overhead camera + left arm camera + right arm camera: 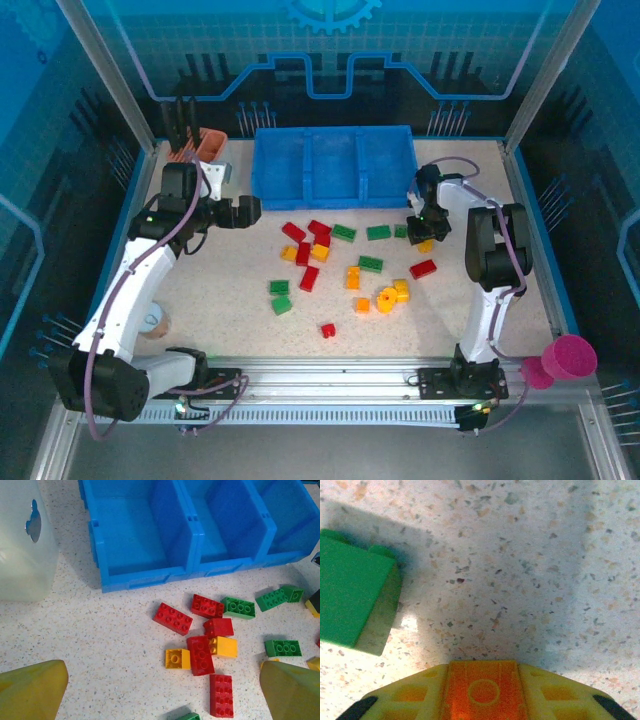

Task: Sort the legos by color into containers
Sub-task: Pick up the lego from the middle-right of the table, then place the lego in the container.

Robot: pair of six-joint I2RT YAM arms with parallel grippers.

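Legos [309, 278] in red, green and orange-yellow lay scattered across the middle of the speckled desk [220, 300], with a lone red brick [327, 329] nearest the arm bases. Farther in, the right hand [426, 240] pointed down at the desk, clamped on an orange-yellow lego [482, 690] — a green brick [355, 597] lay near it. The left hand [256, 210] hovered with its fingers wide apart, gripping nothing. Beyond them — along the far edge — sat the blue tray [330, 200] with its three containers side by side.
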